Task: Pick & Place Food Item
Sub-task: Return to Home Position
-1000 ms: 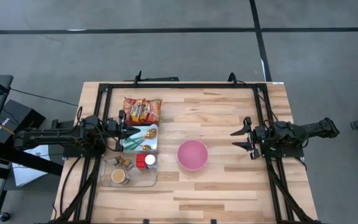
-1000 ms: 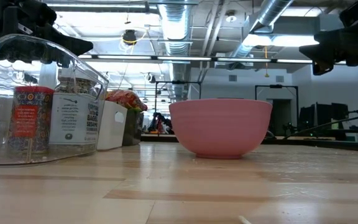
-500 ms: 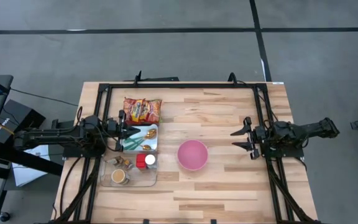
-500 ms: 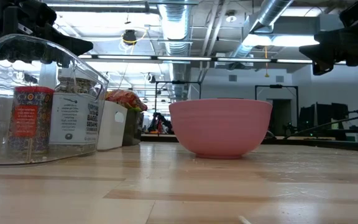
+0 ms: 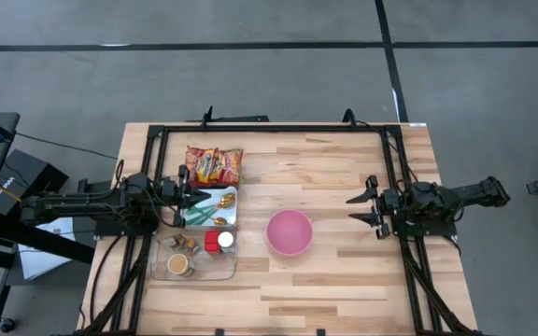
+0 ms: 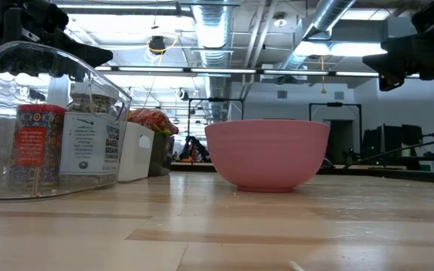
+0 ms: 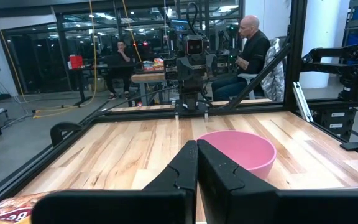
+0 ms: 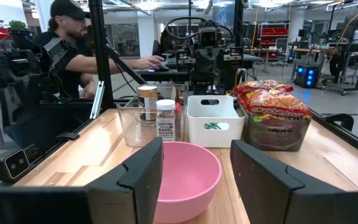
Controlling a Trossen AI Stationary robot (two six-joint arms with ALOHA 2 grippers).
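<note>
High view: both arms are drawn back to opposite edges of the bench [image 5: 344, 280], which I judge suits a return to home with the sorting finished. The left gripper [image 5: 191, 198] hangs at the left edge over the rim of the white bin [image 5: 235, 217], where the green-handled gold spoons lie. The right gripper [image 5: 367, 207] hangs at the right edge with its fingers spread and nothing between them. The red noodle packs [image 5: 214, 165] sit at the end of the row of containers along the left edge. The clear bin [image 5: 160, 271] of jars [image 5: 219, 240] is at the other end, and the pink bowl [image 5: 290, 232] stands alone mid-bench.

Low view: this adds height. Both arms show only as dark shapes above the containers, touching nothing, and the bowl proves empty-looking from outside only; its inside is hidden here.

Left wrist view: only here is it plain that the left fingers [image 7: 182, 165] are pressed together, gripping nothing. A seated person [image 7: 248, 43] shows beyond the bench.

Right wrist view: the spread fingers frame the bowl. Here the packs are seen standing inside the black transparent bin [image 8: 272, 142], just beside the white bin.
</note>
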